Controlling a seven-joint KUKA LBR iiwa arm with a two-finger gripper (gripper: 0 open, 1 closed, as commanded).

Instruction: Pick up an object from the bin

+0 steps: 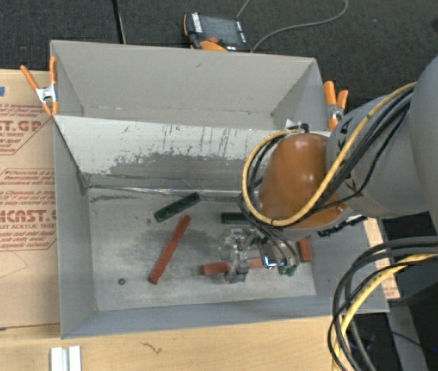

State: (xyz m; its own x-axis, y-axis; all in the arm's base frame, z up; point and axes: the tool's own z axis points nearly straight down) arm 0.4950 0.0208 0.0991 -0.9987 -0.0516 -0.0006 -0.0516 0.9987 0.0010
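bare bin (118,242) left of red stick (169,248)

Bin (76,246) was plain grey, with dark grey scuff streaks across the back wall. The long stick (169,250) was rusty red and the shorter stick (177,206) dark green. The wrist cover (296,178) was glossy orange-brown, with yellow and black cables (369,118).

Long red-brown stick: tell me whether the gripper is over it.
No, the long red-brown stick lies apart, to the left of the gripper.

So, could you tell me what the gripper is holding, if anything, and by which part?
Cannot tell: the gripper sits at the right end of a short red bar, grip hidden.
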